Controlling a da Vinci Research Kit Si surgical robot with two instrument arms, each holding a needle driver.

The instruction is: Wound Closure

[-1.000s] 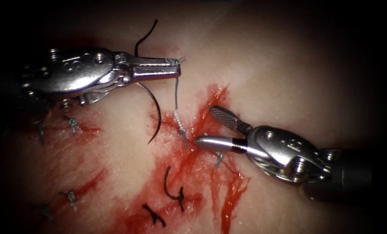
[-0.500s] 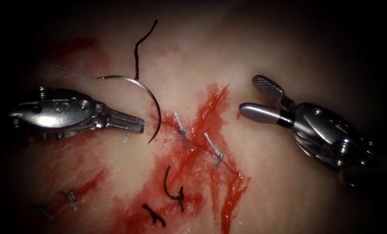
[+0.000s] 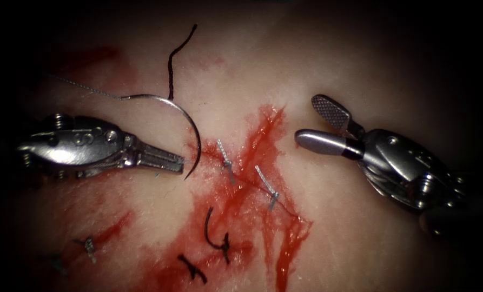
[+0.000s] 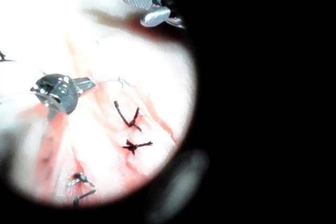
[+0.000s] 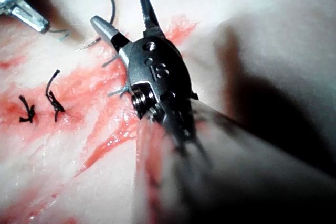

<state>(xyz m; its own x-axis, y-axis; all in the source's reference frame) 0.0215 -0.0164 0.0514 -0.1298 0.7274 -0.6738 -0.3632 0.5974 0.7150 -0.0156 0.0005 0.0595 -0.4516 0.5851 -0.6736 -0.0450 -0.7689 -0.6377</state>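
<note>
Pale tissue (image 3: 328, 227) fills the ground, with the cut (image 3: 263, 135) running down the middle of the frame and red fluid (image 3: 236, 216) spread around it. Two pale knots (image 3: 226, 160) cross the cut, and dark knots (image 3: 222, 244) sit lower down.

The needle (image 3: 184, 116) lies left of the cut, held by neither tool. It seems to rest on the surface rather than in the tissue, its point turned down toward centre left. Its thread (image 3: 84, 89) trails off to the upper left.

The left gripper (image 3: 180, 161) is closed, its tip just beside the needle's lower curve. A pale wisp shows at that tip in the right wrist view, but whether it is pinched there I cannot tell. The right gripper (image 3: 306, 120) hangs spread wide and empty at the right of the cut, above the tissue.

Risks, as I judge them:
- The left tip sits so near the needle that a small slide could knock it, roll it, or push its point into the tissue.
- A grasp close to the point could blunt it.
- The fluid makes the steel slippery, so a light grip may let the needle swivel.
- The right gripper's spread jaws could snag a knot tail if lowered carelessly.
</note>
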